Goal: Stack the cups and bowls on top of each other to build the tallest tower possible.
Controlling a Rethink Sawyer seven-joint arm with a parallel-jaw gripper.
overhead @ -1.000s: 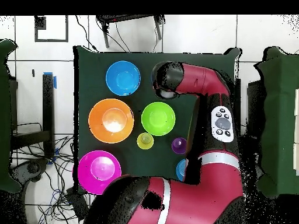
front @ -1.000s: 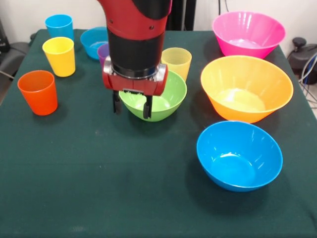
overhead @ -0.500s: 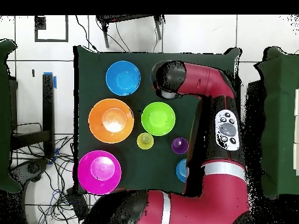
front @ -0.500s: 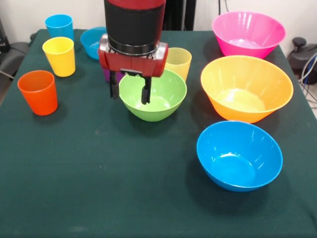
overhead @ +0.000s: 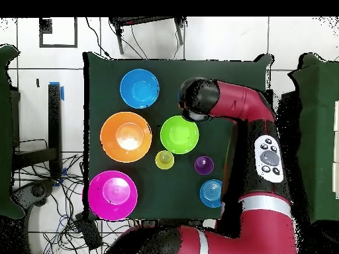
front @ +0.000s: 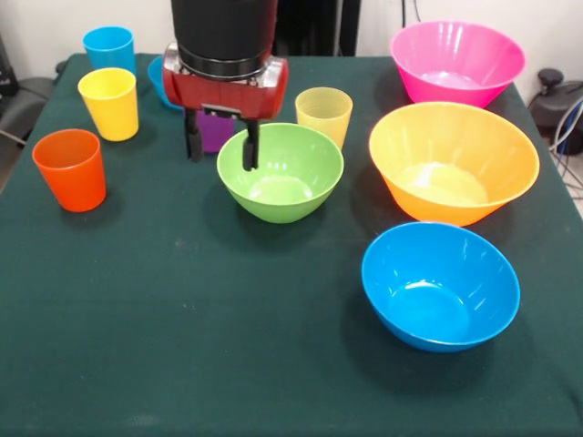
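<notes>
My gripper [front: 219, 147] is open and empty, hanging well above the table at the left rim of the green bowl [front: 281, 173], right in front of the purple cup [front: 216, 133]. The orange cup [front: 70, 169], yellow cup [front: 109, 103] and blue cup [front: 109, 48] stand at the left. The pale yellow-green cup [front: 324, 114] stands behind the green bowl. The small blue bowl [front: 158, 76] is partly hidden behind the arm. The pink bowl [front: 455, 62], orange-yellow bowl [front: 453, 162] and medium blue bowl [front: 440, 284] stand at the right. Every piece stands alone.
In the overhead view the arm's wrist [overhead: 197, 100] covers the gripper beside the green bowl [overhead: 179, 134]. The arm also hides the orange, yellow and blue cups there. The dark green tablecloth [front: 182, 328] is bare in front.
The gripper has moved back and left in the front view, from the green bowl's near-left side to in front of the purple cup. It stayed open and empty.
</notes>
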